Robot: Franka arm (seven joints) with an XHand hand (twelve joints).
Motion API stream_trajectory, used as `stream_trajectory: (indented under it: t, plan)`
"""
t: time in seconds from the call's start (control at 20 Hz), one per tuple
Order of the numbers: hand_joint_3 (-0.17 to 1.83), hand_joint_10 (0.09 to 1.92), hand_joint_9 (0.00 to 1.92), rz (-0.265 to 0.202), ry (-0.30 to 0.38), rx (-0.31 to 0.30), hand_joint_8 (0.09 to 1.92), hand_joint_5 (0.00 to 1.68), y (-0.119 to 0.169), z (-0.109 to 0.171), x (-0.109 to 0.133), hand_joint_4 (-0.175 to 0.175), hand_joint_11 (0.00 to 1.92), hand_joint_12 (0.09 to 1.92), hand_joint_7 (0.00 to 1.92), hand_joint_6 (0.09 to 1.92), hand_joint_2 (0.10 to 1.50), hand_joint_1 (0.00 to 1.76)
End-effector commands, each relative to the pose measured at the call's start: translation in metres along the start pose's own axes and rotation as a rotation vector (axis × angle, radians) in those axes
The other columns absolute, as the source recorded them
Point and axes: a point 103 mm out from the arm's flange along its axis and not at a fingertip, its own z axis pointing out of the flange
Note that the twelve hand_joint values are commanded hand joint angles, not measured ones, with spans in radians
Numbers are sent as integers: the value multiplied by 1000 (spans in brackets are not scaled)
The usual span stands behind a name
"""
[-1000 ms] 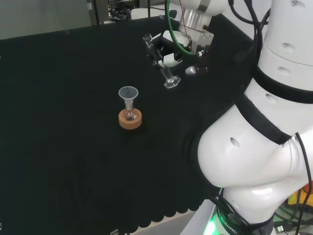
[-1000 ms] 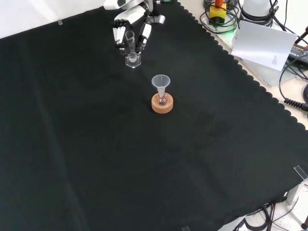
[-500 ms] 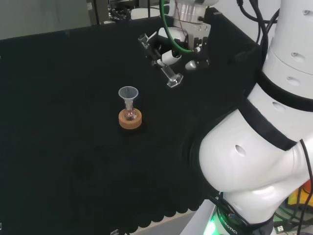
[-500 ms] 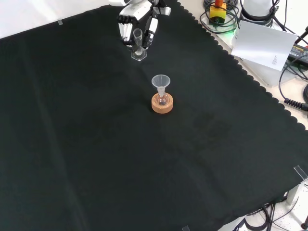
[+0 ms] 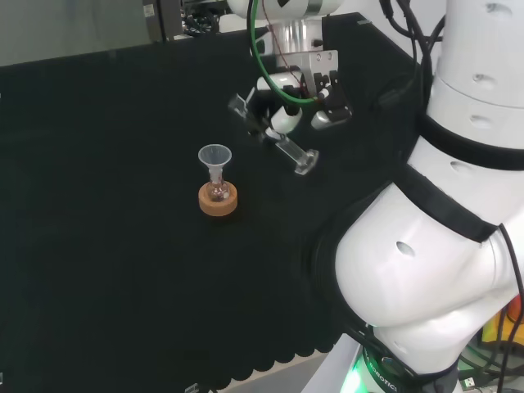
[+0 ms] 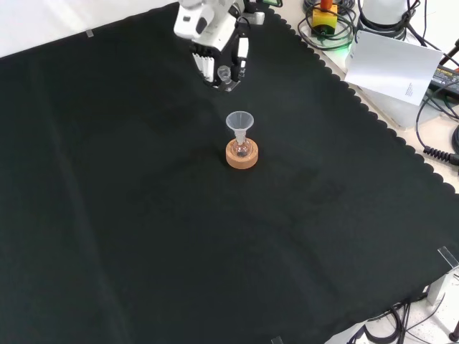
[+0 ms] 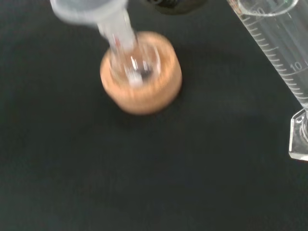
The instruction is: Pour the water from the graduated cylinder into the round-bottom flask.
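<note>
Carried off the cloth's far edge toward its middle, the hand (image 5: 288, 102) has its fingers curled round the tilted cylinder (image 5: 274, 135), near the funnelled flask (image 6: 241, 147) on its cork ring (image 6: 242, 156). Light, slippery, breakable glass: best held mid-barrel.

We can read one figure, a "10", on the graduated cylinder (image 7: 284, 53) in the wrist view, beside its scale of fine lines (the marks above and below it carry no figure we can make out). In the front view, the white sheet of paper (image 6: 393, 66) at the worktop's edge bears a small line of print, too small for us to read.
</note>
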Motion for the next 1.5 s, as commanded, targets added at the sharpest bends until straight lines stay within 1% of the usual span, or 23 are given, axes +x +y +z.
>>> stream_trajectory:
  t: [0.05,0.2,0.4,0.65,0.75,0.95,1.1,1.3,1.35,1.5]
  plan:
    - [-2,87,1512,52,-66,133,935,1003,-12,3,-6,-175,1210,781,1046,950,1095,1271]
    - [-2,87,1513,54,-82,150,933,1004,-15,3,-3,-175,1211,779,1048,948,1094,1271]
    - [-2,87,1514,51,-91,188,930,1005,-15,4,2,-175,1211,777,1049,946,1094,1272]
    - [-2,87,1514,48,-115,250,928,1007,-11,6,9,-175,1212,775,1051,943,1093,1272]
    - [-2,87,1514,46,-122,262,927,1007,-10,6,11,-175,1213,774,1052,942,1092,1272]
    - [-2,87,1515,51,-136,323,925,1008,-7,8,13,-175,1212,773,1053,941,1092,1272]
    - [-2,87,1519,57,-147,355,923,1009,-6,8,16,-175,1213,772,1054,940,1091,1272]
    - [-2,87,1523,57,-163,378,920,1010,-3,8,20,-175,1212,770,1057,937,1091,1273]
    - [-2,87,1523,59,-166,393,919,1011,-2,8,21,-175,1212,769,1057,936,1090,1273]
    - [-2,87,1527,65,-181,403,917,1012,0,5,24,-175,1212,768,1059,934,1090,1273]
